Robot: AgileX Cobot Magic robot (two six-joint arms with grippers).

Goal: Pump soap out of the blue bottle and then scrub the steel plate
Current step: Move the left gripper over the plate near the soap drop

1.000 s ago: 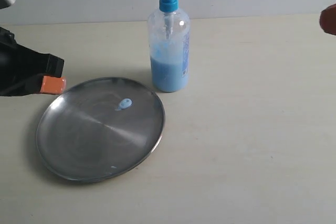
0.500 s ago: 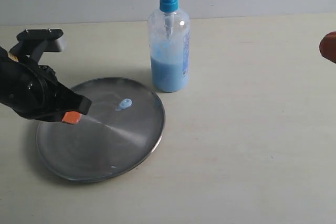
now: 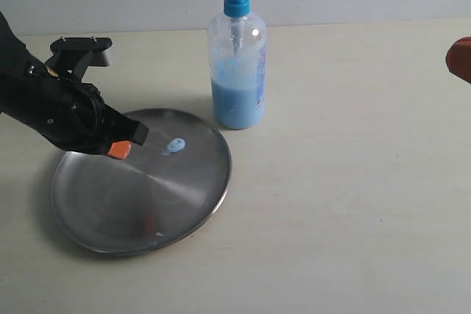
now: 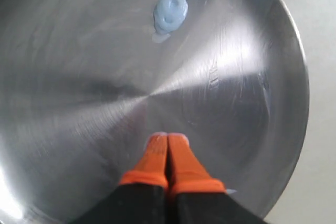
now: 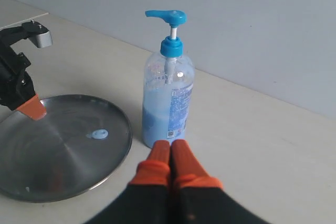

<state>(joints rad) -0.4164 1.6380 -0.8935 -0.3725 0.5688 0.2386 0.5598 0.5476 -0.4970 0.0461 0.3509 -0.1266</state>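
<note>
Where the exterior view takes in the worktop [image 3: 353, 196], the steel plate [image 3: 176, 204] lies at the left front. The blue bottle [image 3: 237, 71] stands upright just beside the plate's far right rim. The left hand [image 3: 120, 150] sits over the plate's far left part, near the soap [image 3: 175, 145] blob but apart from it. Open worktop stretches to the right of plate and bottle. Only a sliver of the right hand [image 3: 461, 59] shows at the right edge.

In the left wrist view, the left hand [image 4: 168, 142] is clenched on nothing, orange tips pressed together near the plate's [image 4: 247, 77] centre. Bare steel separates them from the soap [image 4: 169, 13]. The tips do not touch the steel.

In the right wrist view, the right hand [image 5: 170, 150] is likewise clenched and empty, aimed at the bottle [image 5: 168, 93] with the plate [image 5: 52, 156] beside it.
</note>
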